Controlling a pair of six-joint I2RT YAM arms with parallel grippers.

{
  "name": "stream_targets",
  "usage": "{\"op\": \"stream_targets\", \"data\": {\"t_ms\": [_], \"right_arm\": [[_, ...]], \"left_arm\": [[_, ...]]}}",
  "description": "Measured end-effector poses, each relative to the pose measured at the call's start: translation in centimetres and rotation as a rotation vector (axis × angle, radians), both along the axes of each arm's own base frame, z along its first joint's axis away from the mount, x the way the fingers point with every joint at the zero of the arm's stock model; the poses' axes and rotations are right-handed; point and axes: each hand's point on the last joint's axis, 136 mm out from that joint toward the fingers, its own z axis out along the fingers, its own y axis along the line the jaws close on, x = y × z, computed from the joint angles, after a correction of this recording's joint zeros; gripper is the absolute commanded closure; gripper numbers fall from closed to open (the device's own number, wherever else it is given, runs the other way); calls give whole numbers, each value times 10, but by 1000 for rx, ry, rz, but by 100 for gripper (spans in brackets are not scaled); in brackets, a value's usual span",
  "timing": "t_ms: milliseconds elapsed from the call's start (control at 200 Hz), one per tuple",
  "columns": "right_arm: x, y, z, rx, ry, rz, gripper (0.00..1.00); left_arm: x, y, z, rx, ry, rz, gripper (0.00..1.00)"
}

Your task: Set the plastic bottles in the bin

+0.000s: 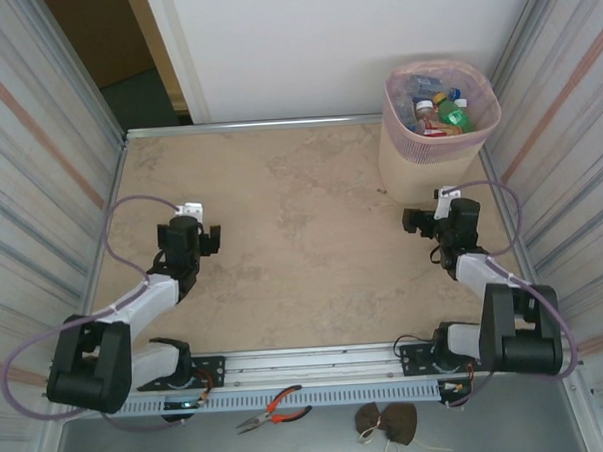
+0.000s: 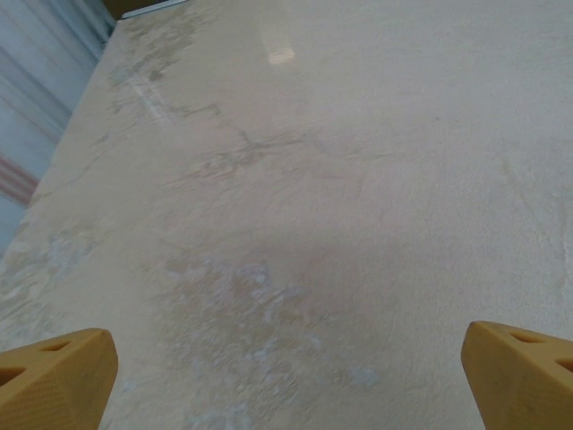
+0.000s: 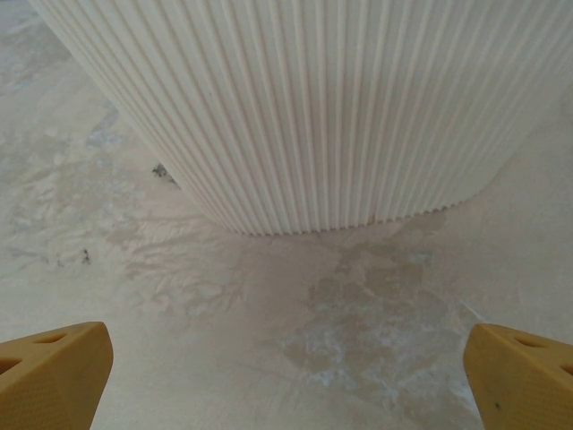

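Close to the tabletop's (image 1: 301,216) far right corner, we might tip the bin (image 1: 419,171) with our wide, empty right gripper (image 3: 286,372).

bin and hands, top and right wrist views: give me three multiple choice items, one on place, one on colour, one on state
1. Where on the table does the bin stand?
A. far right corner
B. near left corner
C. centre

2. What colour is the top of the bin?
A. green
B. pale pink
C. blue

3. How is the right hand?
A. shut on a bottle
B. open and empty
C. shut on the bin

Answers:
1 A: the top view has it at the table's far right corner.
2 B: its perforated top band looks pale pink.
3 B: its fingers stand wide apart with nothing between them.
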Motion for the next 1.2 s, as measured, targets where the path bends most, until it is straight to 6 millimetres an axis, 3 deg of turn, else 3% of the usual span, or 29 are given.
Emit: {"op": "stream_targets", "data": {"t_ms": [165, 296, 431, 711, 1197], "right_arm": [[15, -1, 0, 7, -52, -14, 1], [22, -3, -11, 7, -51, -22, 1], [27, -4, -17, 7, -56, -25, 1], [33, -1, -22, -13, -69, -36, 1], [35, -1, -17, -21, -93, -45, 1]], "left_arm": [[14, -8, -3, -15, -61, -65, 1], [27, -3, 1, -53, -115, -78, 1], [34, -1, -8, -83, -116, -98, 1], [41, 8, -30, -180, -69, -130, 1], [44, 1, -26, -207, -88, -166, 1]]}}
